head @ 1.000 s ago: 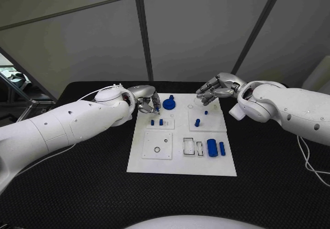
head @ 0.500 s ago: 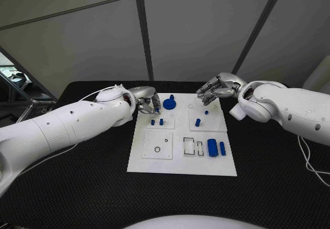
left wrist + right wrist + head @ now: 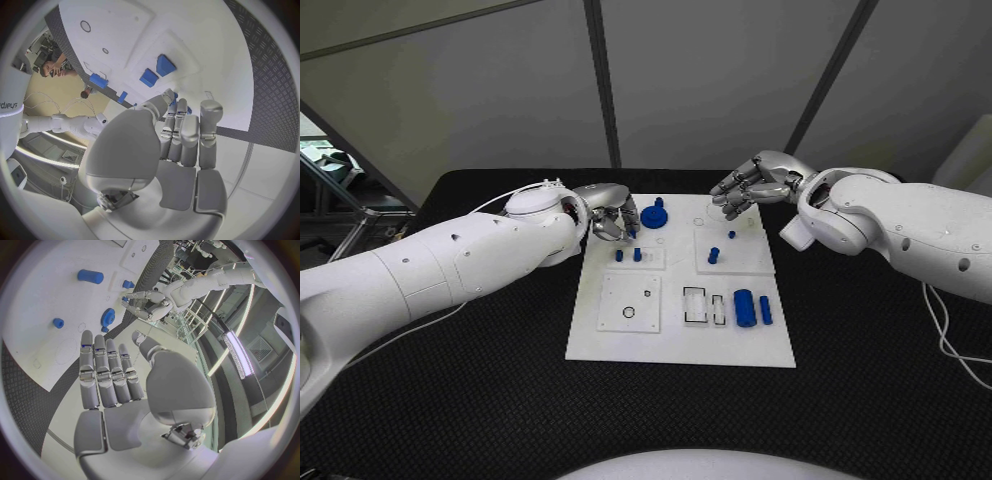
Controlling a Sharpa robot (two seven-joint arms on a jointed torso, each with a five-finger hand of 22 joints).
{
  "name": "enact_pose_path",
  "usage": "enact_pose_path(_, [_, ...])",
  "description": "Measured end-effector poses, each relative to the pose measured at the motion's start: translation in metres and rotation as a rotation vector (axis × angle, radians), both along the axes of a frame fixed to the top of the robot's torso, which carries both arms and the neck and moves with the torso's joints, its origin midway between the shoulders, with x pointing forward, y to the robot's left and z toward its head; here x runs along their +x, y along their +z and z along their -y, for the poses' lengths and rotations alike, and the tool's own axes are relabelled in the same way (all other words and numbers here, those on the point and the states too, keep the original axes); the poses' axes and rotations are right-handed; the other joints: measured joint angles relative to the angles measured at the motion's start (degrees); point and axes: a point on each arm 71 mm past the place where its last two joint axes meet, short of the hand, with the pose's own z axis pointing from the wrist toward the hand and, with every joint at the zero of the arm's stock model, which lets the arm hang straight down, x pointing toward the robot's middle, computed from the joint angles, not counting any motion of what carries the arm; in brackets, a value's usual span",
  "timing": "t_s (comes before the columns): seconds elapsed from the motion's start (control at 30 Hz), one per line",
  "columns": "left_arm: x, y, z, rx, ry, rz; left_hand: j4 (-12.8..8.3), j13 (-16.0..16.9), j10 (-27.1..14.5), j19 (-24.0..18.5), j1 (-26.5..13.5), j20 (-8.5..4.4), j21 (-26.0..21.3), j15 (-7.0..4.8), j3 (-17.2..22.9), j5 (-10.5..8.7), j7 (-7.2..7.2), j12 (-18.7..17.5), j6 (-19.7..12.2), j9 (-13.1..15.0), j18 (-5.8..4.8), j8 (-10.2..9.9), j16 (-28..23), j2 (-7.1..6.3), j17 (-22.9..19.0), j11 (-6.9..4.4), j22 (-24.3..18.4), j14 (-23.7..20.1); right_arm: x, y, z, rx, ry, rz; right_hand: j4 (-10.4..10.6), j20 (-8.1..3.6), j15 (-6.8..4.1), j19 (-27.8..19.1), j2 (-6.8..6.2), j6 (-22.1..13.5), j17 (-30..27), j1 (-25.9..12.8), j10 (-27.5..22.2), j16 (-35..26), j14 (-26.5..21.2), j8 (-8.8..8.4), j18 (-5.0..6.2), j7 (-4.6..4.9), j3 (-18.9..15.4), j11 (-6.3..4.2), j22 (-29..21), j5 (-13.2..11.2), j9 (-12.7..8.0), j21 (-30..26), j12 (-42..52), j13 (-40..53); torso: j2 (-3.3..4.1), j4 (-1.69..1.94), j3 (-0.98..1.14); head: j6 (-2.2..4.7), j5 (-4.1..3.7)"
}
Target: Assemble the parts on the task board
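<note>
**Left hand holding a small blue piece**

Head view: the left hand [image 3: 609, 215] hovers just beside the blue gear [image 3: 653, 216] at the white board's [image 3: 678, 345] far edge, holding a small blue piece.

Left wrist view: fingers [image 3: 182, 131] closed on the piece.

Right wrist view: the right hand [image 3: 107, 371] is spread, empty. Next, I judge, the left hand opening to let go of the piece

A black tabletop [image 3: 473, 400] with a woven, textured surface spreads across the scene. Behind its far edge stand pale grey wall panels [image 3: 704, 80], split by dark frame bars [image 3: 602, 80] that slant upward. At far left, a dark metal stand [image 3: 343, 205] sits beside the tabletop.
</note>
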Motion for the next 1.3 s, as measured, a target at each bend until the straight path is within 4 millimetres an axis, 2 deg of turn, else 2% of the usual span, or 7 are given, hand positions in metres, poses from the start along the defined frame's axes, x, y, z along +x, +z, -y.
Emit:
enact_pose_path(0.57, [0.0016,-0.0024,0.0035,0.004,-0.001,-0.009,-0.2,-0.1,0.0,0.0,0.0,0.0,0.0,0.0,-0.2,0.0,0.0,-0.5,0.0,0.1,0.0,-0.4,0.0,0.0,-0.6,0.0,0.0,0.0,-0.0002,0.0001,-0.0005,0.0,0.001,0.0,0.0,0.0,0.0,0.0,0.0,0.0,0.0,0.0,0.0,0.0,0.0,0.0,0.0,0.0,0.0,0.0,0.0,0.0,0.0,0.0,0.0,0.0,0.0,0.0,0.02,-0.09,-0.09])
enact_pose_path(0.7, [0.002,-0.0029,0.004,0.006,0.0,-0.013,-0.3,-0.3,0.0,-0.3,-0.2,0.32,-0.9,0.35,-0.3,0.0,0.23,-1.2,-0.2,-0.2,0.0,-0.9,0.0,-0.24,-1.1,0.0,0.0,-0.4,-0.0003,0.0001,-0.0006,0.001,0.002,0.0,0.0,0.0,0.0,0.0,0.0,0.0,0.0,0.0,0.0,0.0,0.0,0.0,0.0,0.0,0.0,0.0,0.0,0.0,0.0,0.0,0.0,0.0,0.0,0.0,0.0,-0.15,-0.15])
enact_pose_path(1.03, [0.0022,-0.0045,0.0016,0.013,0.01,-0.021,-0.3,-0.6,-0.7,-0.7,-0.7,0.72,-1.6,1.02,-0.3,0.01,0.52,-2.2,-0.5,-0.6,0.0,-1.5,-0.3,-0.68,-2.2,0.75,0.0,-1.0,-0.0004,0.0001,0.0003,0.0,0.0,0.0,0.0,0.0,0.0,0.0,0.0,0.0,0.0,0.0,0.0,0.0,0.0,0.0,0.0,0.0,0.0,0.0,0.0,0.0,0.0,0.0,0.0,0.0,0.0,0.07,-0.01,-0.36,-0.2])
enact_pose_path(1.2, [0.002,-0.0047,0.0006,0.014,0.012,-0.022,-0.5,-0.8,-1.1,-0.9,-0.7,0.93,-1.6,1.03,-0.5,0.01,0.73,-2.8,-0.7,-0.8,0.01,-1.8,-0.3,-0.69,-2.7,1.05,0.0,-1.5,-0.0004,0.0001,0.0005,0.0,0.0,0.0,0.0,0.0,0.0,0.0,0.0,0.0,0.0,0.0,0.0,0.0,0.0,0.0,0.0,0.0,0.0,0.0,0.0,0.0,0.0,0.0,0.0,0.0,0.0,0.08,-0.02,-0.41,-0.13])
enact_pose_path(1.3, [0.0018,-0.0047,0.0007,0.014,0.012,-0.022,-0.5,-0.9,-1.2,-0.9,-0.7,0.93,-1.6,1.04,-0.5,0.01,0.73,-2.8,-0.7,-0.9,0.0,-2.0,-0.3,-1.14,-2.8,1.17,0.0,-1.4,-0.0004,0.0001,0.0006,0.0,0.0,-0.001,0.0,0.0,0.0,0.0,0.0,0.0,0.0,0.0,0.0,0.0,0.0,0.0,0.0,0.0,0.0,0.0,0.0,0.0,0.0,0.0,0.0,0.0,0.0,0.08,-0.02,-0.41,-0.08])
